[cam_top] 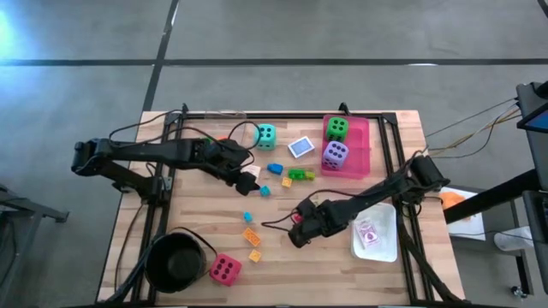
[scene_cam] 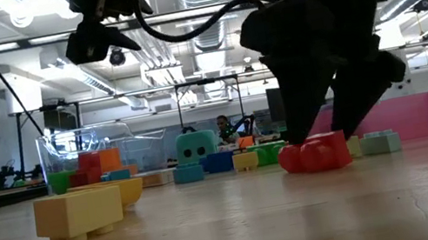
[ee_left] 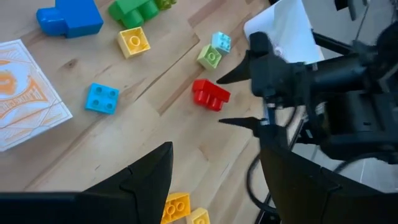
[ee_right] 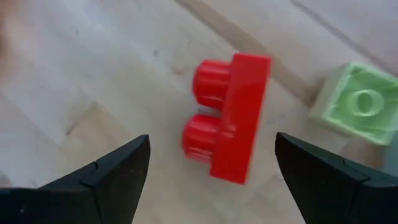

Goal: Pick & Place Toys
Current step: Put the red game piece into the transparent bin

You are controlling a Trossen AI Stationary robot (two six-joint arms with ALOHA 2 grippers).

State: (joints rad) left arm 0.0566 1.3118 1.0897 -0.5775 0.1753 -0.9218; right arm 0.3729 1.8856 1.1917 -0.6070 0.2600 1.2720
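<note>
A small red block (ee_right: 230, 127) lies on its side on the wooden table, studs pointing sideways. My right gripper (ee_right: 211, 180) hangs open just above it, pointing steeply down, one finger on either side and apart from it; the block (cam_top: 295, 218) shows at the table's middle. My left gripper (ee_left: 217, 180) is open and holds nothing, higher up over the table's centre left (cam_top: 248, 180). The green die (cam_top: 336, 128) and the purple die (cam_top: 335, 155) sit in the pink tray (cam_top: 364, 141). The teal die (cam_top: 266, 134) stands at the far middle, the pink-red die (cam_top: 224, 269) at the near edge.
A light green block (ee_right: 357, 102) lies close beside the red one. Small blocks (cam_top: 251, 235) are scattered over the table's middle. A picture card (cam_top: 300, 147) lies by the pink tray and another (ee_left: 25, 99) under my left arm. Black pot (cam_top: 175, 261) near left; white tray (cam_top: 390, 244) right.
</note>
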